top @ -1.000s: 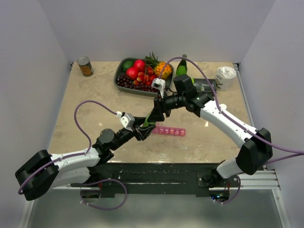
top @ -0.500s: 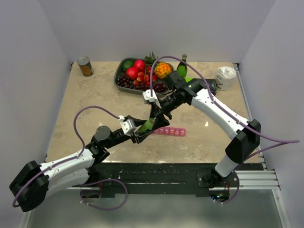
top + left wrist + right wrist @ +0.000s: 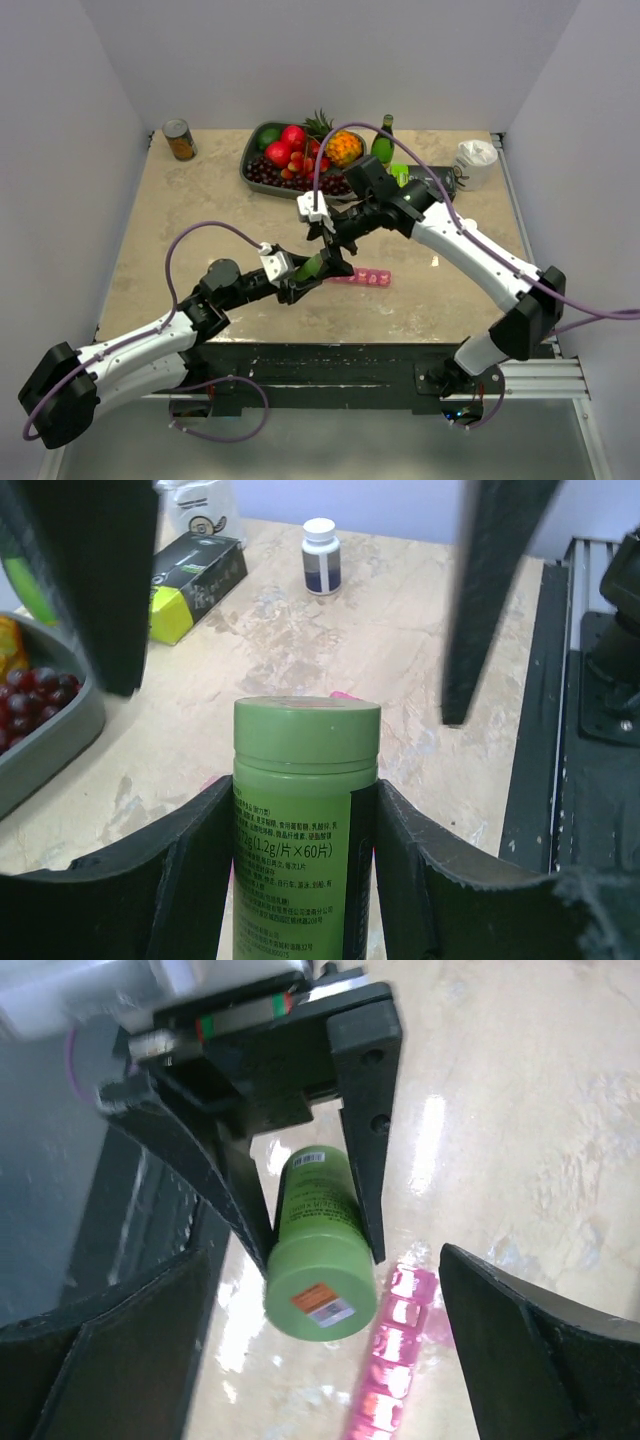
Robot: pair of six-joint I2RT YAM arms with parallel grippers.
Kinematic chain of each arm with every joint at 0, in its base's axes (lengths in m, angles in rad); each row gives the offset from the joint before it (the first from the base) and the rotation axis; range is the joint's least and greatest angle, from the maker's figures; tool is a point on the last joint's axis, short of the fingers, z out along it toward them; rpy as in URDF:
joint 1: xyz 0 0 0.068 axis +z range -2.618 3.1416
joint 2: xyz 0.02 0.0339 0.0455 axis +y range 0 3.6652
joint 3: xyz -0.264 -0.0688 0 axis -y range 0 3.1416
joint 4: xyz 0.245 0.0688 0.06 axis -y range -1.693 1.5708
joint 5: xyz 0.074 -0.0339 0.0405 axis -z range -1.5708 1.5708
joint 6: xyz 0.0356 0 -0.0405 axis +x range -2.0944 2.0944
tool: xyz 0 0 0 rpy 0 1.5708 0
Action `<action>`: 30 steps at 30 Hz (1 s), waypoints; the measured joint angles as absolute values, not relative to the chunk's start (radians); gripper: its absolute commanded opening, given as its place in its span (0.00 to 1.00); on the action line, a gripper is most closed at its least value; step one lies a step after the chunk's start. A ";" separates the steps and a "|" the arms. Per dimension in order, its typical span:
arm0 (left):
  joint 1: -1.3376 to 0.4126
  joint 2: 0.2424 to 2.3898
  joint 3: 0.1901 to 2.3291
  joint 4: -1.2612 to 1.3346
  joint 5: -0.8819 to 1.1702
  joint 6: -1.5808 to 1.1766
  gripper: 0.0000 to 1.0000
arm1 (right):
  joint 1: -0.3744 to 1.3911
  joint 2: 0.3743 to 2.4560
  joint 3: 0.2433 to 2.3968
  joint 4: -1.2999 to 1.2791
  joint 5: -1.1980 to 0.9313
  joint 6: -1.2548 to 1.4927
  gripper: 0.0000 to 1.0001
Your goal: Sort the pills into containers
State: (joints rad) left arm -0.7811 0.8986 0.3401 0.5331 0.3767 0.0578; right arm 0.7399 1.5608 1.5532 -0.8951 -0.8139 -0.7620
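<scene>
My left gripper [image 3: 316, 268] is shut on a green pill bottle [image 3: 305, 810], fingers clamped on both sides of its label, and holds it tilted above the table. The bottle's green cap [image 3: 320, 1300] is on. My right gripper [image 3: 325, 1255] stands open around the cap end, its fingers [image 3: 95, 580] wide apart and clear of the bottle. The containers, a pink strip of small square compartments [image 3: 365, 277], lie on the table just beyond the bottle and show as the pink strip [image 3: 395, 1360] under the cap. No loose pills show.
At the back stand a grey tray of fruit [image 3: 262, 172], a tin can [image 3: 179, 139], a green glass bottle [image 3: 382, 141], a dark box [image 3: 432, 180] and a white crumpled cup [image 3: 474, 160]. A small white bottle [image 3: 320, 555] stands in front of the box [image 3: 195, 580].
My right gripper, shut on the bottle's cap end before, has sprung open and let go. The left arm has shifted slightly with the bottle still in its grip.
</scene>
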 measured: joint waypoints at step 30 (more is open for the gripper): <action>-0.781 0.881 0.278 0.629 0.155 -0.114 0.00 | 0.724 1.473 1.253 -0.437 -0.567 0.336 0.22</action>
State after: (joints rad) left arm -0.7811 0.8806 0.2783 0.6292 0.1551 -0.1139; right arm 0.7242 1.4727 1.2526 -0.4370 -0.5674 0.3355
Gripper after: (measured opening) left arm 0.558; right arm 0.454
